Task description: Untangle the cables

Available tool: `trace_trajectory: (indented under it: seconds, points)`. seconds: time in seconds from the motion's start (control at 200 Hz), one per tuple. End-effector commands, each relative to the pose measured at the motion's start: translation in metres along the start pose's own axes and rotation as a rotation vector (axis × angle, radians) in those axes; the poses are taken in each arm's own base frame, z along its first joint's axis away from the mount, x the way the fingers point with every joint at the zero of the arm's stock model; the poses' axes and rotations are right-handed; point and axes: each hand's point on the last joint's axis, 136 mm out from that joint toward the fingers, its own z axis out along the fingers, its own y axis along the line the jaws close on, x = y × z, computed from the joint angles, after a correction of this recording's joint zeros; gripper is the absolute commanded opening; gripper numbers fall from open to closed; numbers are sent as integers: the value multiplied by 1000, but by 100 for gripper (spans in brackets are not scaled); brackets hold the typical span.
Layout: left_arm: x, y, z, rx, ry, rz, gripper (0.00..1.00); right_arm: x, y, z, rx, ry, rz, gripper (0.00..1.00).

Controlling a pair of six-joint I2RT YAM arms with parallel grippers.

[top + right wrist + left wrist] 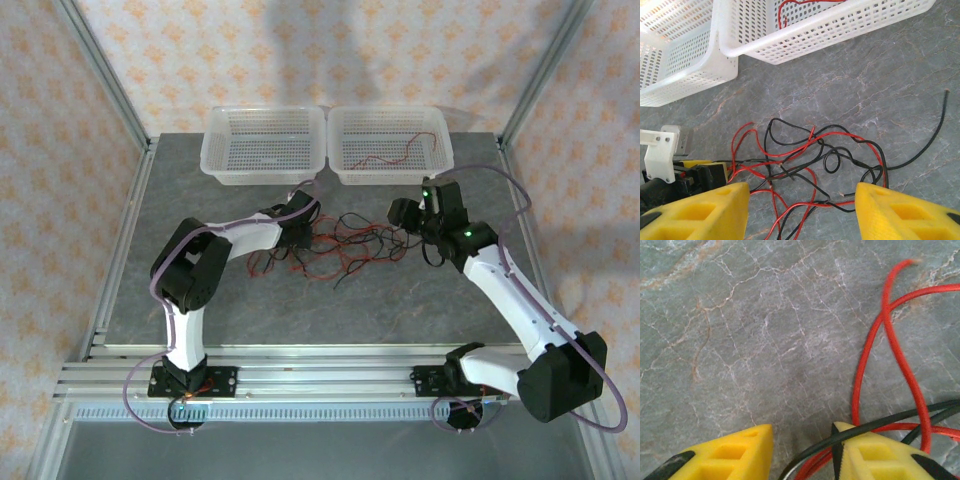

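Grey marbled table (390, 300) holds tangled red-and-black cables (342, 243).

Left gripper (802, 457) held low, jaws parted. Right gripper (802, 210) held higher, jaws part open. Both arms extended forward, wrists angled inward.

- Cables (340, 245) lie tangled mid-table (400, 305), left gripper (801, 429) at their 9 o'clock, right gripper (802, 187) at 3 o'clock
- Left basket (262, 178) and right basket (385, 178) sit side by side at 12 o'clock
- One loose cable (385, 158) lies inside the right basket
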Motion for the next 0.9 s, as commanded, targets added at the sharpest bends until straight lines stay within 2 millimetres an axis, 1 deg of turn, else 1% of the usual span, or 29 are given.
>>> trace_trajectory:
  seconds: [0.0, 0.115, 0.185, 0.245, 0.32, 0.35, 0.355, 0.365, 0.47, 0.611, 0.726, 0.801, 0.816, 0.891]
  points:
    - [-7, 7, 5, -21, -15, 7, 34, -2, 3, -5, -11, -20, 7, 57]
    - [-14, 6, 2, -15, -39, 1, 30, -1, 3, -4, -10, -17, 9, 57]
    - [-19, 4, -3, -3, -55, -5, 25, 0, 3, -4, -11, -16, 9, 56]
    - [-23, 4, -7, 5, -70, -12, 18, 1, 3, -3, -13, -13, 11, 56]
    - [-26, 4, -12, 10, -88, -21, 0, 4, 3, -1, -17, -4, 15, 55]
    - [-25, 4, -11, 10, -86, -25, 0, 5, 4, 0, -21, -4, 15, 55]
    - [-30, 4, -17, 14, -102, -28, 0, 5, 4, 0, -22, -3, 15, 55]
    - [-33, 3, -22, 20, -114, -31, 0, 6, 4, 0, -24, -1, 16, 55]
    - [-44, 3, -43, 41, -159, -53, 0, 15, 6, 4, -41, 19, 23, 55]
    - [-61, 0, -85, 70, -227, -66, 0, 33, 12, 14, -93, 56, 52, 55]
    - [-71, -9, -120, 78, -276, -46, 0, 47, 27, 24, -161, 81, 70, 55]
    - [-72, -17, -139, 79, -296, -24, 0, 53, 42, 27, -215, 90, 78, 55]
    - [-72, -19, -142, 80, -302, -20, 0, 57, 43, 33, -214, 105, 78, 55]
    - [-73, -29, -159, 89, -321, -4, 0, 60, 58, 40, -253, 105, 89, 55]
